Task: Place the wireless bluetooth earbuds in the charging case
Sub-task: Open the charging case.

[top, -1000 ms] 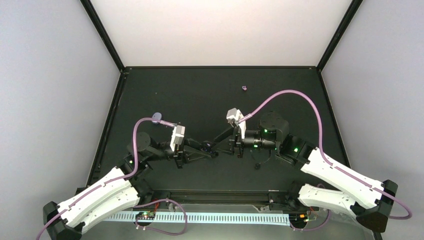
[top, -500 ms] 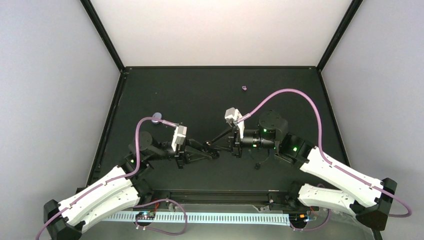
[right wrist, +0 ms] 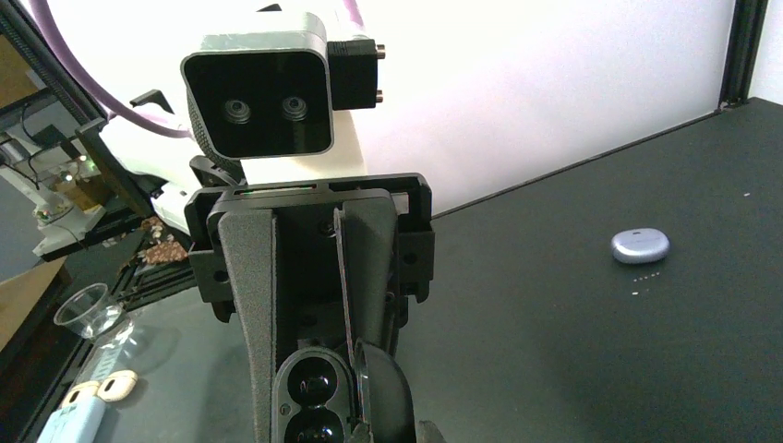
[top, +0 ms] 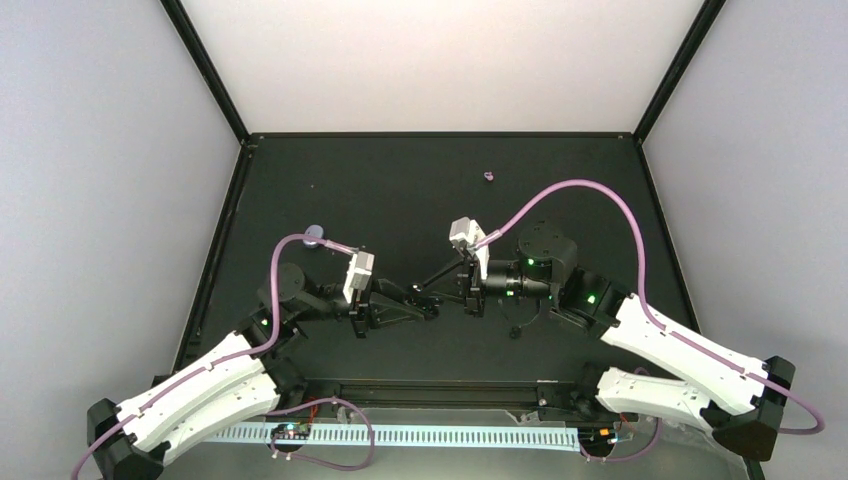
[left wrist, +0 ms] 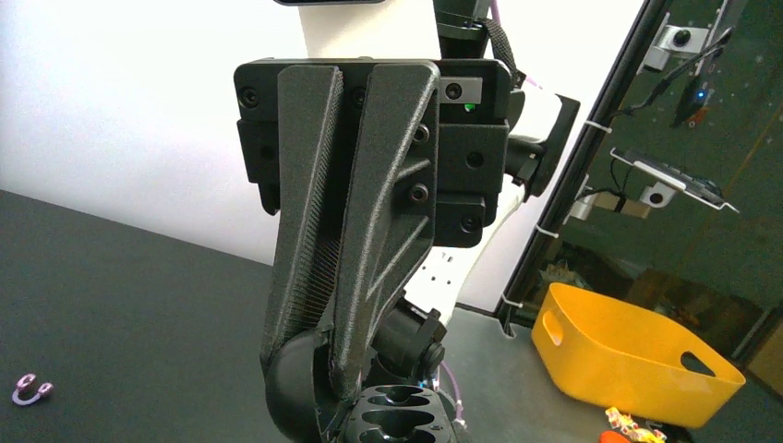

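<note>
The charging case is a dark open clamshell held in mid-air between both grippers at the table's middle (top: 418, 291). My left gripper (left wrist: 319, 365) is shut on its rounded shell (left wrist: 286, 392), and the socket tray (left wrist: 397, 415) shows just below the fingertips. My right gripper (right wrist: 314, 369) is closed on the tray half (right wrist: 309, 406), with the lid (right wrist: 397, 388) standing beside it. Both sockets look dark, with no bud in them. The earbuds show as one tiny lavender clump on the mat at the far middle (top: 489, 176), low left in the left wrist view (left wrist: 30, 389).
A pale lavender-grey oval earbud case lies on the black mat beside the left arm's cable (top: 313, 235). Black frame posts and white walls bound the mat. A yellow bin (left wrist: 628, 355) stands outside the cell.
Both wrists have closed in slightly toward each other, the right one moving a little left. The case stays held between them. The earbuds and the lavender-grey case have not moved.
</note>
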`<state>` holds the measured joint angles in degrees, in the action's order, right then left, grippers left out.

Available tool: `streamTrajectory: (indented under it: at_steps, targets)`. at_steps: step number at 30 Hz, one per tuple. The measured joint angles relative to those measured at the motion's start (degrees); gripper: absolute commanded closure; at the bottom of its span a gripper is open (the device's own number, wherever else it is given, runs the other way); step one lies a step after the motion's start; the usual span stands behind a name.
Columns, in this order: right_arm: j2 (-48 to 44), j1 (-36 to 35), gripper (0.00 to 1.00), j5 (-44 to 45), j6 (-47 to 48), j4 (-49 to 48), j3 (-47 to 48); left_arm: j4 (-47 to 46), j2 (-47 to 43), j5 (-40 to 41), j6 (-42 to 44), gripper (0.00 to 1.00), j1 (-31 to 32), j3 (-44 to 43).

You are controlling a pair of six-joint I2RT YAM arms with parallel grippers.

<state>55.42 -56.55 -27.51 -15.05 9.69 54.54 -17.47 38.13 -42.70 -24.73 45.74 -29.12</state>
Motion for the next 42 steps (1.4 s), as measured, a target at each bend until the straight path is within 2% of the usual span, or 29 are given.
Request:
streamTrajectory:
  at_steps: [9,13,17,23,29,37,42]
  targets:
    - [-0.6,-0.1,0.99,1.2,1.9,1.5,0.3,0.0,1.4,-0.2,0.0,0.77,0.0,-0.7]
    - [-0.6,-0.3,0.99,1.8,2.7,2.7,0.7,-0.1,1.8,-0.2,-0.1,0.68,0.0,-0.7]
    - [-0.7,-0.3,0.99,2.0,2.8,3.0,0.8,0.0,2.1,-0.2,-0.1,0.64,0.0,-0.7]
    - [-0.7,-0.4,0.99,2.2,2.8,3.6,0.9,0.0,2.5,-0.2,-0.2,0.63,0.0,-0.7]
    - [-0.8,-0.4,0.99,2.6,2.8,3.6,0.9,0.0,2.5,-0.2,-0.2,0.67,0.0,-0.7]
    - [-1.1,-0.5,0.99,3.0,2.8,3.6,0.9,-0.1,2.7,-0.3,-0.2,0.64,0.0,-0.7]
    - [-1.2,-0.5,0.99,3.0,2.8,3.6,0.9,-0.2,3.1,-0.8,-0.6,0.68,0.0,-0.7]
